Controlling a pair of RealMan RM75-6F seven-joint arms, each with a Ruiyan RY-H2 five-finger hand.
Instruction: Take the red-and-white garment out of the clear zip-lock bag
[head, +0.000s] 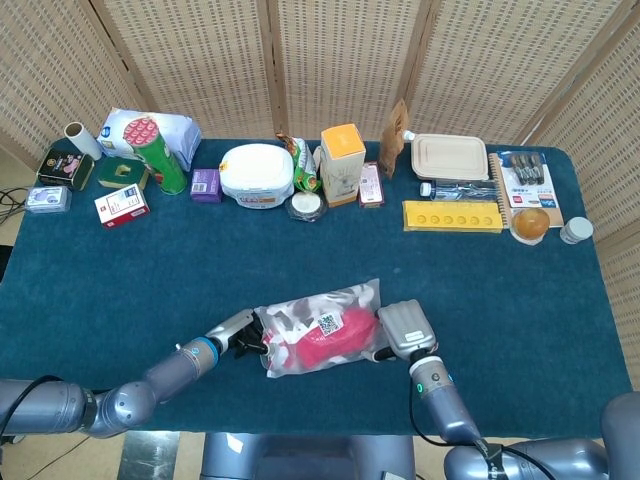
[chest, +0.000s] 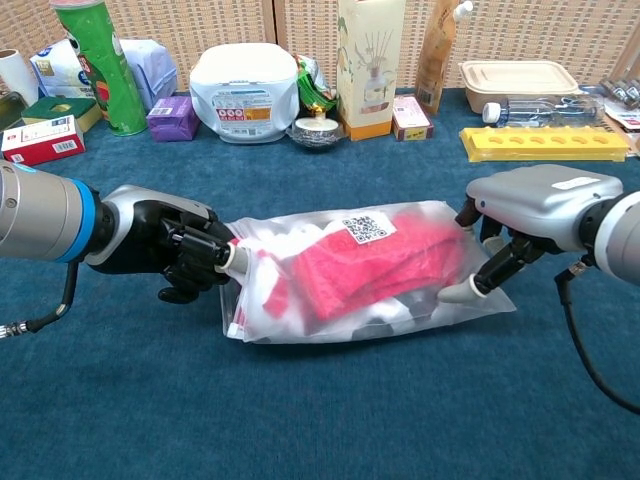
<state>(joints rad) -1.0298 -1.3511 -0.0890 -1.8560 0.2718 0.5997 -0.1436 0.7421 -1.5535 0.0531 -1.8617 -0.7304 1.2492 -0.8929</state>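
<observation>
One clear bag (chest: 350, 275) is seen lying flat on the blue table (chest: 320, 420), nearest the robot, and one red-and-white garment (chest: 375, 262) is held wholly inside it, under a QR label (chest: 356, 227). The bag's left end is pinched by the left hand (chest: 185, 255), its dark fingers curled tight on the plastic. The bag's right end is touched by the right hand (chest: 515, 225), whose fingers (chest: 462, 291) are bent down onto the plastic; whether anything is actually gripped there cannot be told. Both hands are seen again in the head view, left (head: 240, 335) and right (head: 400, 328), one at each end of the bag (head: 320, 328).

Farther back, along the table's far edge, a row of goods is set out. One green can (head: 155, 155), one purple box (head: 206, 185), one white tub (head: 257, 175) and one orange-topped carton (head: 341, 163) are counted. To the right one yellow tray (head: 452, 216) and one closed beige lunchbox (head: 449, 157) are found; its contents are hidden.
</observation>
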